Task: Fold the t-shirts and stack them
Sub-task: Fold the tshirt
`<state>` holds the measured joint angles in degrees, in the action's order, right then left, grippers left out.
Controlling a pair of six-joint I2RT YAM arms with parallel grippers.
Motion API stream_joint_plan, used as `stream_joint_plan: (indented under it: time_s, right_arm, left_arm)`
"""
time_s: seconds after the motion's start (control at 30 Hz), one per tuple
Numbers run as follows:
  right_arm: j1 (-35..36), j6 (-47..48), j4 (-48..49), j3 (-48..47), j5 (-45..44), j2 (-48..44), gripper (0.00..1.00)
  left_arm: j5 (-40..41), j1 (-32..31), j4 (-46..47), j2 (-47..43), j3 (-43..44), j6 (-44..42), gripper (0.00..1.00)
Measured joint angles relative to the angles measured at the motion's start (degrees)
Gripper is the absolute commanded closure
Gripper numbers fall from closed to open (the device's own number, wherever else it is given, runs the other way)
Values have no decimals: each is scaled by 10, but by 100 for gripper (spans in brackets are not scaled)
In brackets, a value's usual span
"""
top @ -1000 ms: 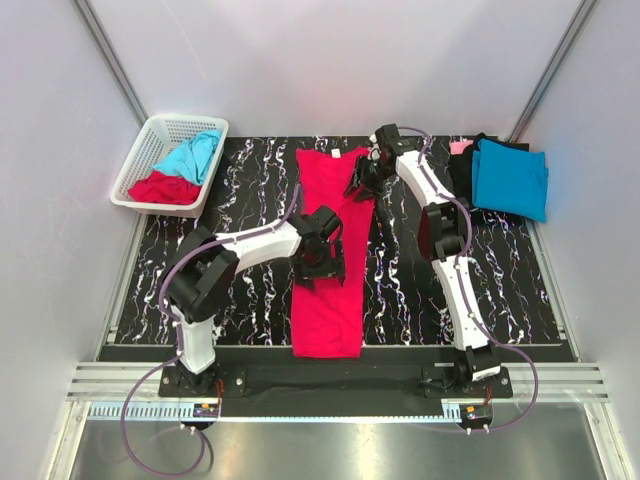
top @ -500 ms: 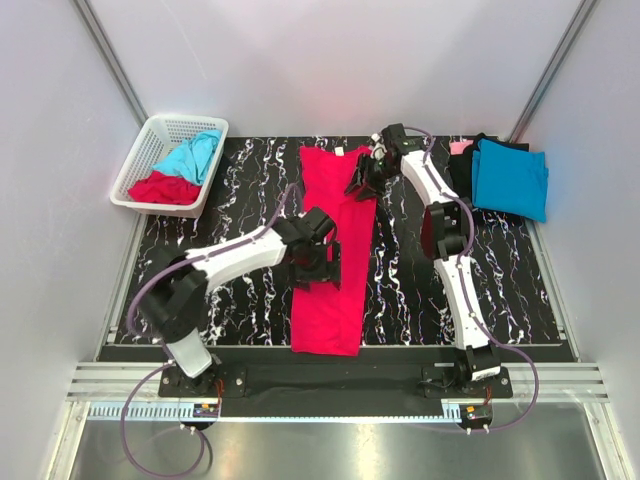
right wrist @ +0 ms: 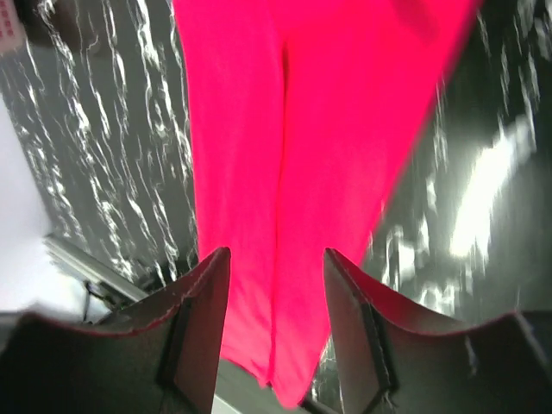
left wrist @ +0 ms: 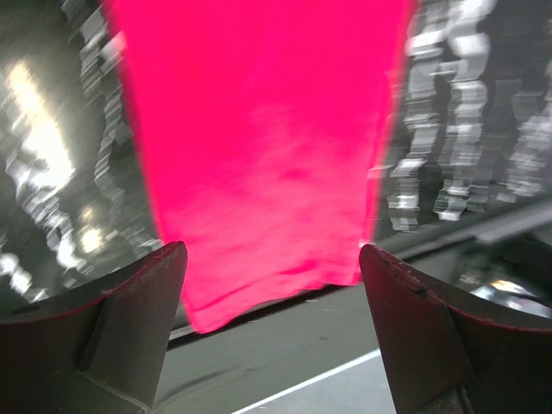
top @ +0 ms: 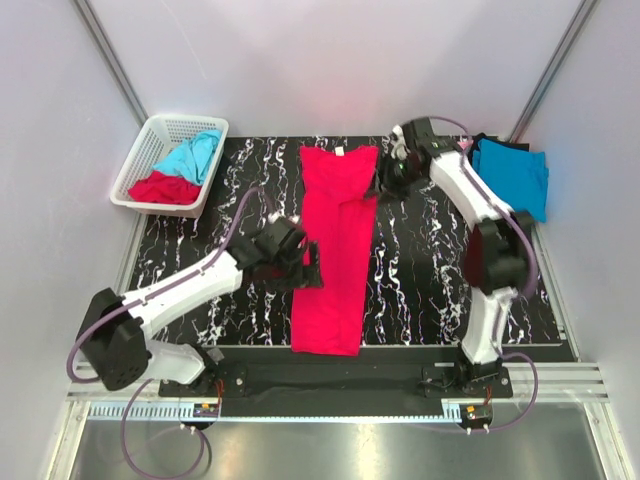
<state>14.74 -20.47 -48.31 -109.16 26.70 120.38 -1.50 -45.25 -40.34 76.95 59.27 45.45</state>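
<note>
On the middle of the dark marbled surface (top: 430, 270), spread flat as a long narrow strip, collar at the far end and hem toward the arm bases: the crimson t-shirt (top: 335, 250), sides apparently folded inward. Changed within the last second: both arms off the cloth. Drawn out from over the strip's middle to its left edge, the left gripper (top: 308, 265), jaws wide apart and holding nothing; between its fingers in the wrist view, only the hem end and bare surface below. Swung clear from above the far right edge to just beside it, the right gripper (top: 390, 180), jaws likewise parted and empty. Probably means the lengthwise folding is done and released, with crosswise folds still to come before stacking. Left arm stretched long and low, elbow out to the left, wrist aimed at the shirt. Right arm reaching far up the surface, forearm angled leftward toward the collar end. Elsewhere: turquoise and red t-shirts (top: 185, 165) heaped unfolded in the white basket (top: 135, 165) at far left; a folded pile (top: 510, 178) at far right, turquoise on top.
</note>
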Motion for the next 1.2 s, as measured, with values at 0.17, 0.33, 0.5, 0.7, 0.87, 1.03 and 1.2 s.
stream_joint_plan:
  time_s: [0.17, 0.33, 0.5, 0.7, 0.87, 1.03, 1.2]
  right_arm:
    - [26, -30, 61, 288, -71, -274, 45]
    - [86, -75, 107, 505, -115, -414, 45]
    - [161, -137, 130, 648, -138, -463, 44]
    - [236, -206, 157, 725, -151, -542, 42]
    - [303, -258, 196, 748, -165, -540, 42]
    - [384, -309, 237, 756, -191, -490, 43]
    - [430, -356, 287, 761, -198, -445, 43]
  left_arm:
    - [7, 24, 42, -42, -134, 40, 12]
    - [6, 35, 80, -56, -195, 66, 12]
    - [-16, 35, 134, -55, -216, 78, 13]
    - [-55, 30, 176, -75, -275, 99, 13]
    - [-55, 15, 175, -147, -326, 123, 13]
    - [-52, -2, 177, -209, -367, 162, 14]
    - [-48, -32, 180, -233, -384, 196, 15]
